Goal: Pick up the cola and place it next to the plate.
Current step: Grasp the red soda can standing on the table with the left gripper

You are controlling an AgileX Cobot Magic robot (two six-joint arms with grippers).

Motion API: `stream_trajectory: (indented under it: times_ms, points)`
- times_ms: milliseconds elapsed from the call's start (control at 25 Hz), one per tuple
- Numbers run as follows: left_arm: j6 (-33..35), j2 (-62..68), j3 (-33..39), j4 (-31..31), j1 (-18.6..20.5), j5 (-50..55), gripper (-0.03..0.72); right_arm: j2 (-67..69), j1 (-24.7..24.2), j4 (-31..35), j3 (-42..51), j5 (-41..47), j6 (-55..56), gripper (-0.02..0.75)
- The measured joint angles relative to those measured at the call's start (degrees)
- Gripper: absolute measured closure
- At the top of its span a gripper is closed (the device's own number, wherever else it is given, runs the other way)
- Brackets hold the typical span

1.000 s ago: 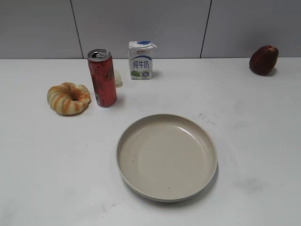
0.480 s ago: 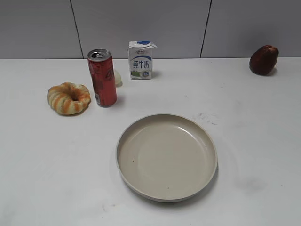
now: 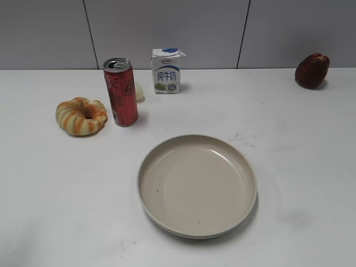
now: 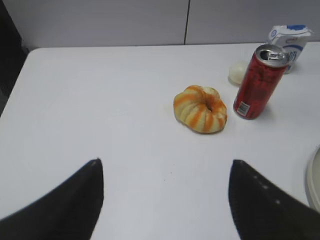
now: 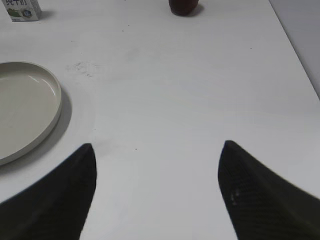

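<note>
The cola (image 3: 121,92), a tall slim red can with a silver top, stands upright at the back left of the white table; it also shows in the left wrist view (image 4: 259,83). The beige plate (image 3: 167,150) lies in the middle front, and its rim shows in the right wrist view (image 5: 54,100). My left gripper (image 4: 166,162) is open and empty above bare table, well short of the cola. My right gripper (image 5: 157,146) is open and empty to the right of the plate. Neither gripper shows in the exterior view.
An orange-striped ring bread (image 3: 81,115) lies left of the cola. A white-and-blue milk carton (image 3: 166,71) stands behind it, with a small pale round thing (image 3: 139,92) between. A dark red fruit (image 3: 311,70) sits far back right. The table's left edge (image 4: 15,85) is near.
</note>
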Motion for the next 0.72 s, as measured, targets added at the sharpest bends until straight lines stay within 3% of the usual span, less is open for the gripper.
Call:
stream_trajectory:
  times_ms: [320,720]
  points:
    - [0.3,24.6,-16.2,-4.8,-0.4,0.1,0.099,0.0,0.0,0.0,0.0,0.0,0.0,0.167]
    - [4.1,48.6,-39.2,-4.4,-8.2,6.9,0.099,0.0,0.0,0.0,0.0,0.0,0.0,0.167]
